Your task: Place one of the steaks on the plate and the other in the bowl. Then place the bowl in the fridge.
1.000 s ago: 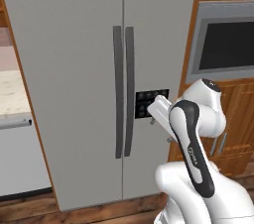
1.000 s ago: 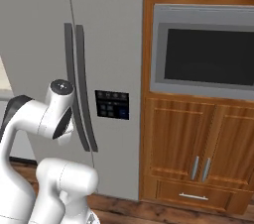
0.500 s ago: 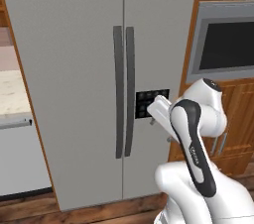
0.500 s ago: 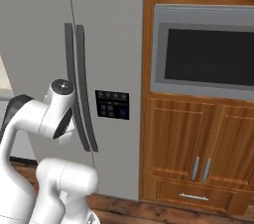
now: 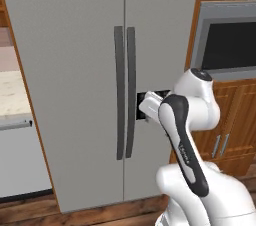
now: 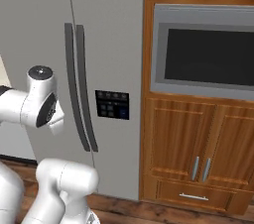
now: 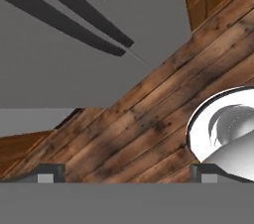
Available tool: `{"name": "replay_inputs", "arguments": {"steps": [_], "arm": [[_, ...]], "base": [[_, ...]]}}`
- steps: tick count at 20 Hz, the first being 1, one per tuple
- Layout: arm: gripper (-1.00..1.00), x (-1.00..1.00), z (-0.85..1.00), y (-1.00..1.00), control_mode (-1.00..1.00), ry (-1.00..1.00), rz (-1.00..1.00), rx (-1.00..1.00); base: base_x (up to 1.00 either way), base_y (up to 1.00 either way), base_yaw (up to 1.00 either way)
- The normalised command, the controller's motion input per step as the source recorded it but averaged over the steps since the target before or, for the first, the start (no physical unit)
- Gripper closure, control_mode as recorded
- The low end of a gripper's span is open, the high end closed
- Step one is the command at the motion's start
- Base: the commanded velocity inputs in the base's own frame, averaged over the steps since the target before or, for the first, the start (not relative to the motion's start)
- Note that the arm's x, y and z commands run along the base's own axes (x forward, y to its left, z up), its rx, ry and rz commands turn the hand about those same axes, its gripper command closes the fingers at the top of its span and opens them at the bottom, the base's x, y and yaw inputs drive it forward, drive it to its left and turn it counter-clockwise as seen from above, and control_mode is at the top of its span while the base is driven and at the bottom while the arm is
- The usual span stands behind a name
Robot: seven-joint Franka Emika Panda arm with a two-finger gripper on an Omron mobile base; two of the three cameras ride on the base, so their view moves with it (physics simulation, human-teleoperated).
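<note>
The tall grey fridge [image 5: 75, 70] [image 6: 109, 44] stands shut straight ahead, its two dark bar handles [image 5: 125, 95] [image 6: 79, 89] side by side at the middle. A small black control panel [image 6: 112, 104] sits on the right door. My arm is folded up close in front of that door. In the hand view my gripper [image 7: 126, 173] points down at the wooden floor [image 7: 163, 114] by the fridge's foot [image 7: 49, 69]; its fingertips [image 7: 49, 173] stand wide apart, open, with nothing between them. The steaks, the plate and the bowl are out of view.
A built-in oven [image 5: 230, 45] [image 6: 208, 59] with a dark window is set in wooden cabinets [image 6: 198, 143] right of the fridge. A pale counter [image 5: 10, 95] over a white appliance front [image 5: 20, 160] lies to the left.
</note>
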Motion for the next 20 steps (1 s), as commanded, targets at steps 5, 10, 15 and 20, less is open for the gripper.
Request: {"name": "replay_inputs", "arguments": {"steps": [5,10,15,20], "arm": [[-1.00,-0.14,0.26,0.37,-1.00,-0.01,0.00,-0.33],[-1.00,0.03,0.02,0.36,-1.00,-0.13,-0.02,-0.37],[-1.00,0.09,0.00,0.21,-1.00,-0.26,0.03,-0.35],[-1.00,0.38,0.00,0.08,-1.00,-0.39,0.06,-0.20]], "base": [[0.00,0.00,0.00],[0.00,0.00,0.00],[0.00,0.00,0.00],[0.00,0.00,0.00]]}}
